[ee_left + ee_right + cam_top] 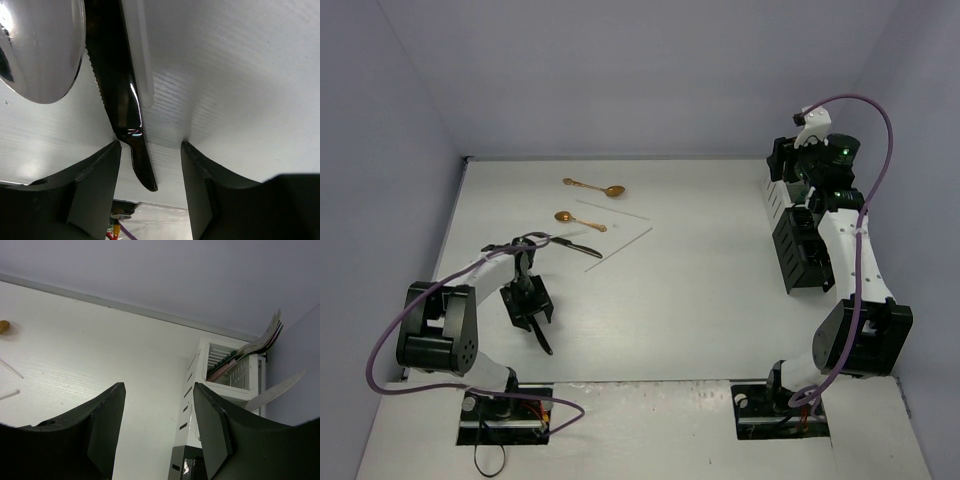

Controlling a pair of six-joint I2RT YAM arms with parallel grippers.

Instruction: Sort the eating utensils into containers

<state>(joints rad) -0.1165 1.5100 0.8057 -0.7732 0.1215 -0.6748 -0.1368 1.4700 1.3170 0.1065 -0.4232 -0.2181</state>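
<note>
My left gripper (527,312) is open and low over the table, its fingers astride a black knife (544,341). In the left wrist view the gripper (150,145) has the knife's glossy end (135,150) between its fingertips, nearer the left finger (95,170). A shiny silver spoon bowl (35,50) and a pale chopstick (141,55) lie beside it. My right gripper (792,160) is open and empty above the white container (775,197), which holds several utensils (260,342). The black container (802,250) stands next to it.
Two gold spoons (596,187) (577,220), another black-handled knife (577,244) and two chopsticks (617,249) lie at the far left-centre of the table. The side walls stand close to both arms. Purple cables loop off each arm.
</note>
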